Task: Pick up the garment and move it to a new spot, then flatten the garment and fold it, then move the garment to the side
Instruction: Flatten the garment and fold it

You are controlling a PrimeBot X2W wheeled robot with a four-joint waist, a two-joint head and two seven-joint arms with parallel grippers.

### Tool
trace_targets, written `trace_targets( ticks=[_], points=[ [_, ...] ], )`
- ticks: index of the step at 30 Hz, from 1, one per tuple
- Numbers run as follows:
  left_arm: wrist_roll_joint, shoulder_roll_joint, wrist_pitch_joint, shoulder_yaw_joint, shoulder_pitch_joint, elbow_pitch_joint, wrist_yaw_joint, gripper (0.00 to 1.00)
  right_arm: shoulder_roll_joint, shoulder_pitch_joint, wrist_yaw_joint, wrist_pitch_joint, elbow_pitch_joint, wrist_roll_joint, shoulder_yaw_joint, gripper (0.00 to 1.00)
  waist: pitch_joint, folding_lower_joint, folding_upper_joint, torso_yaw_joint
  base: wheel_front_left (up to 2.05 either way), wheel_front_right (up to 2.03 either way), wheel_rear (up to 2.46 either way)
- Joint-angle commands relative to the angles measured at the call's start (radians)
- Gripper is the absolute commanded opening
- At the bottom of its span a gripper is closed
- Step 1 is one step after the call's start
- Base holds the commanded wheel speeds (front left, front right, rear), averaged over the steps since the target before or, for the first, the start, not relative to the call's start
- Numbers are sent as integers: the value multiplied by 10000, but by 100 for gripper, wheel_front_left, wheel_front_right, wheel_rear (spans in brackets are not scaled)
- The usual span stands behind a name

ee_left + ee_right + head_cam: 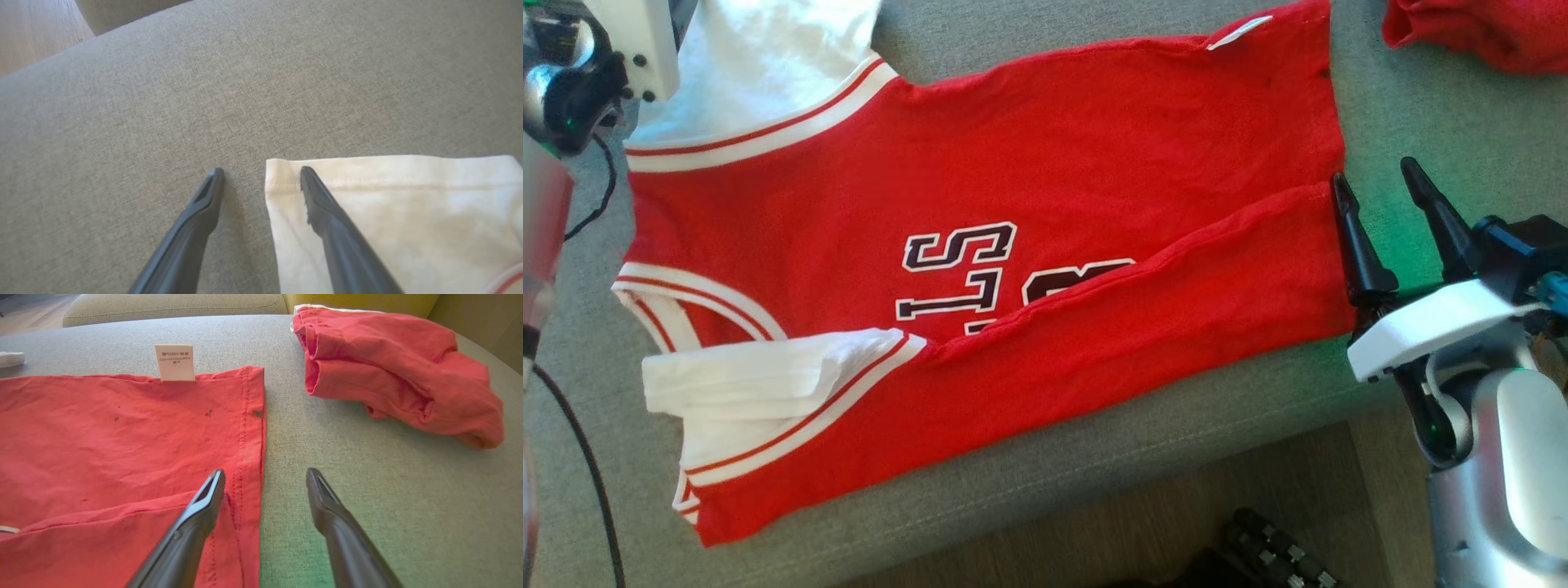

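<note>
At three and ten o'clock of the part-folded garment (1054, 147), right tool (1374, 169) and left tool (261, 169) are held spread, a twelve-o'clock-edge pinch judged next.

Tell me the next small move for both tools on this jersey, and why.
Probably lower both tools and shut them on the cloth edges. The left tool, open, straddles the corner of the white sleeve; the right tool, open, straddles the hem of the red jersey. The near side is already folded over, while the far side lies flat and unfolded.
</note>
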Motion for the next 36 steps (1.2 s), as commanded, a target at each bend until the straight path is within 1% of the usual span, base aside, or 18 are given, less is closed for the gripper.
trace_targets(
  ticks=[1,2,3,4,5,6,13,20,23,30,36],
  points=[
    [-53,308,89,210,-414,-139,-32,89,31,-96,-4,-80,-280,82,97,100,-9,0,0,14,0,0,0],
    [-84,289,114,165,-432,-100,-60,71,32,-114,-4,-74,-276,73,72,100,-18,0,0,25,0,0,0],
    [-106,283,95,129,-452,-76,-84,60,33,-138,-4,-67,-272,63,54,100,-28,0,0,32,0,0,0],
    [-122,287,56,90,-468,-57,-107,46,34,-171,-4,-56,-265,49,44,100,-39,0,0,36,0,0,0],
    [-188,286,-7,39,-488,7,-141,2,36,-259,-4,-27,-241,36,68,100,-59,0,0,40,0,0,0],
    [-260,277,-15,31,-492,44,-157,0,37,-317,-4,-3,-218,45,98,100,-67,0,0,37,0,0,0],
    [-527,325,-237,-83,-618,102,-212,0,28,-990,-4,218,55,88,290,100,-59,0,0,44,0,0,0],
    [-606,335,-919,-471,-857,-121,-233,0,45,-2727,-4,1193,1312,911,519,100,-48,0,0,266,0,0,0],
    [-711,332,-1034,-654,-894,-222,-235,0,-107,-3406,-4,1482,1986,984,523,100,-40,0,0,348,0,0,0],
    [-990,401,-1165,-1038,-1006,-395,-236,0,-318,-4503,-4,1608,3338,611,478,100,-6,0,0,569,0,0,0],
    [-1235,409,-1251,-1231,-1081,-417,-237,0,-317,-4788,-4,1531,3960,669,539,100,-54,0,0,699,0,0,0]
  ],
)
